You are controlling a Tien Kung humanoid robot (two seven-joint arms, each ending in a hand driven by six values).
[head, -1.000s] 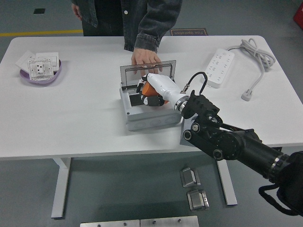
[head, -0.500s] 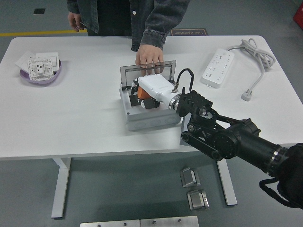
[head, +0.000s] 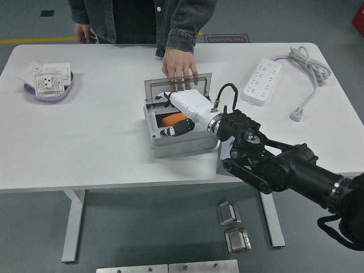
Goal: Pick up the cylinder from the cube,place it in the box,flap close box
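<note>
the right hand's dark fingertips (head: 170, 130) are spread open above the grey box (head: 181, 142); whether they touch the orange cylinder (head: 172, 118) cannot be told. the cylinder lies on its side in the box's dark interior, partly hidden by the white right hand (head: 183, 114). the box's clear flap (head: 153, 91) stands upright at the far side, and a person's hand (head: 179, 70) is behind it. the box sits near the table's (head: 102, 142) middle, with bare room to its left. a white power strip (head: 261, 81) lies toward the far right corner, a purple dish (head: 48, 91) of white sockets at the far left corner.
</note>
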